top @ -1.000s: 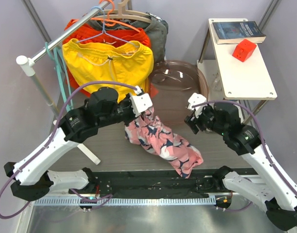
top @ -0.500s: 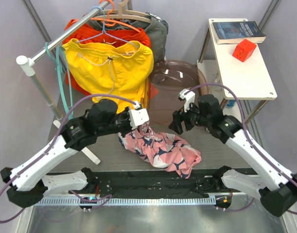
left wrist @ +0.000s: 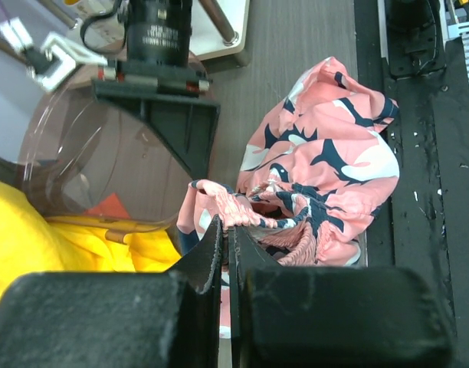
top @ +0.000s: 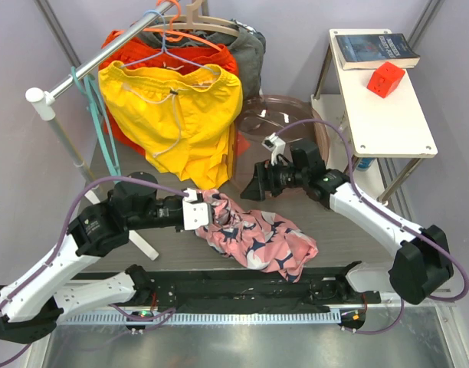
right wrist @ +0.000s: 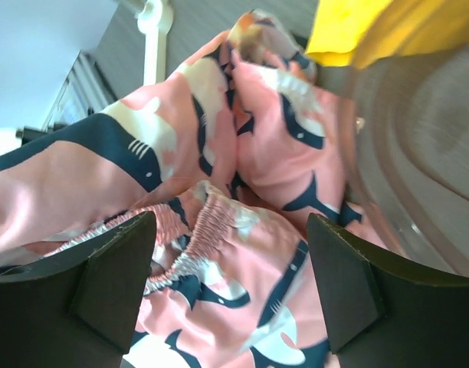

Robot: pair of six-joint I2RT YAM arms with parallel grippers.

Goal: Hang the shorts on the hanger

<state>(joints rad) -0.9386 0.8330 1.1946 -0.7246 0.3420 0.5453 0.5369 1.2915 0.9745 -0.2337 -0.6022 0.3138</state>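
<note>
So the left pincer (top: 199, 218) is clamped tight on the elastic waistband of the pink shark-print shorts (top: 259, 238). The wrist view shows both fingers pressed together with the gathered band pinched between them. Compared with a second ago, that arm has pulled back toward its own side and dropped lower, dragging the waistband end of the shorts along. The rest of the fabric lies in a bunched heap on the surface (top: 342, 230), between the two arms.

The bigger change is the right arm. It was sitting off to its side, and now it has swung in over the shorts with the right pincer (top: 251, 184) spread wide and nothing in it. Its wrist camera looks slantwise at the ruffled waistband, which sits between the two fingers but isn't touched by either.

That reads like setup for a second grab on the waistband, so the two arms can stretch it out flat. It's still early in the job though. The teal hanger (top: 104, 146) hangs untouched off the clothes rail (top: 96, 63), well apart from the shorts and next to the yellow shorts (top: 181, 107). Getting the band open is the part to watch, since it's pretty crumpled where the right fingers would close.
</note>
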